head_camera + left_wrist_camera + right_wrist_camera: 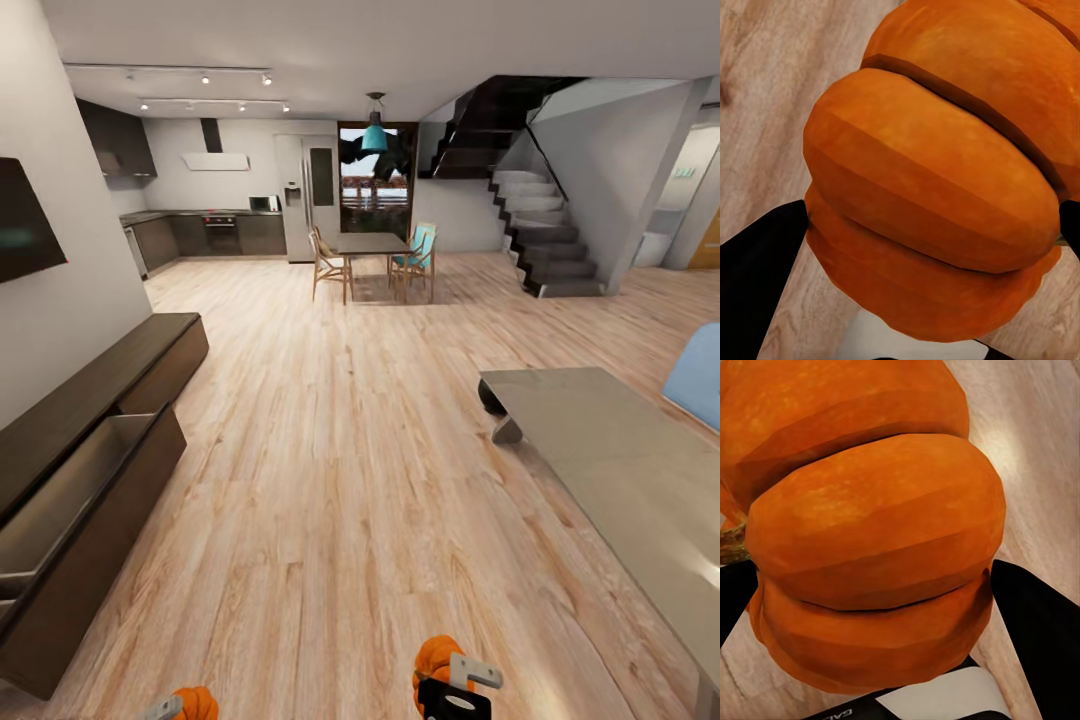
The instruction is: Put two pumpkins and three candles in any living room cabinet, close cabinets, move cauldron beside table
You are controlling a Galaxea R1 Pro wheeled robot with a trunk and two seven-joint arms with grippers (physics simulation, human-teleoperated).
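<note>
Had a pumpkin (pixel 937 180) pinched in my left end effector (pixel 934 225) and another pumpkin (pixel 870 532) in my right end effector (pixel 870 585). They looked light and rigid but rounded, so I figured gripping across the ribbed middle was safest.

two pumpkins (pixel 196 702) (pixel 436 655) (gripped), one cabinet (pixel 90 470)

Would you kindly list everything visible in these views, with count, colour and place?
Pumpkins: two, orange; one in the left gripper, one in the right gripper.
Cabinet: one, dark brown, along the left wall, near drawer pulled open.
Low table: one, grey, right of the robot.
Dining table: one, dark, far centre, with chairs around it.
Kitchen units: dark, far left.
Staircase: one, dark, far right.
Pendant lamp: one, teal, above the dining table.
Floor: light wood.
Left gripper: shut on a pumpkin.
Right gripper: shut on a pumpkin.
</note>
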